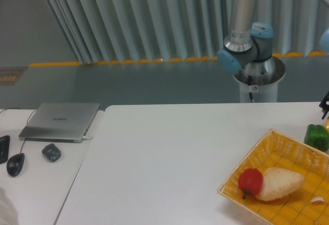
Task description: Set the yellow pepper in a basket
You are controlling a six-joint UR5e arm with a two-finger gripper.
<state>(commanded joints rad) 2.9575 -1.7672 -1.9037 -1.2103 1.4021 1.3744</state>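
Hand [326, 106] mostly off-frame, grip state unreadable, yellow pepper barely seen. Carry it down-left, release low over basket [281, 142], clear of red pepper [250, 181].

My arm [241, 14] is a silver-grey metal tube with light blue caps at the joints, standing on a round grey base [259, 76] that carries a small red-and-white sticker. Of my pincer [325, 103] only a small black part shows at the right edge.
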